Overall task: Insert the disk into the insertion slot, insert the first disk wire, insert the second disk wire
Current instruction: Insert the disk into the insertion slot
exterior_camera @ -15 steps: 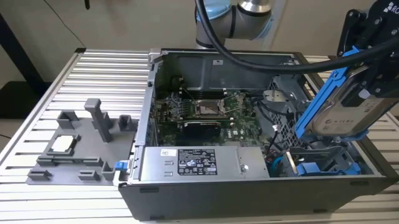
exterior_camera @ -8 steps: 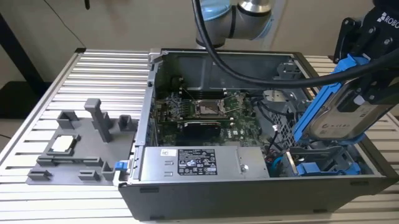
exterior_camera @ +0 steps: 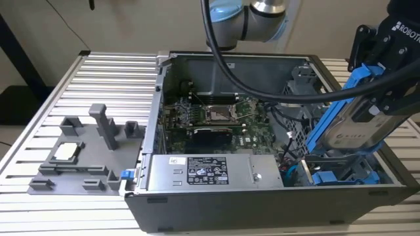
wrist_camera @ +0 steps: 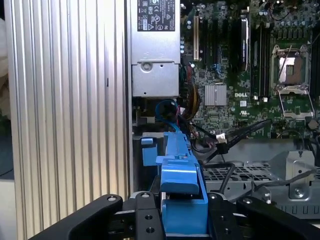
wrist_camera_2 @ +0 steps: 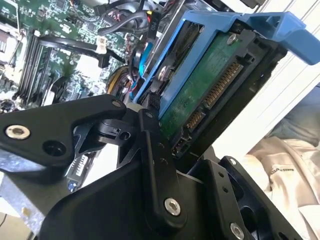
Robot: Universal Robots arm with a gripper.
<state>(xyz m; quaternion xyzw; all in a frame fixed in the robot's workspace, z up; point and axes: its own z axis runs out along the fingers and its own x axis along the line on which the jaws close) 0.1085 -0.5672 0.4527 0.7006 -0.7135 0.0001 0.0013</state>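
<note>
open computer case on slatted table | grey power box along its near wall | disk in blue frame, tilted in the air above the drive cage at the exterior view's right, not yet in | gripper clamped on disk

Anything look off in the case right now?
Only the disk: clamped in the gripper, it hangs steeply tilted above the slot and is not seated. Nothing looks spilled or damaged.
</note>
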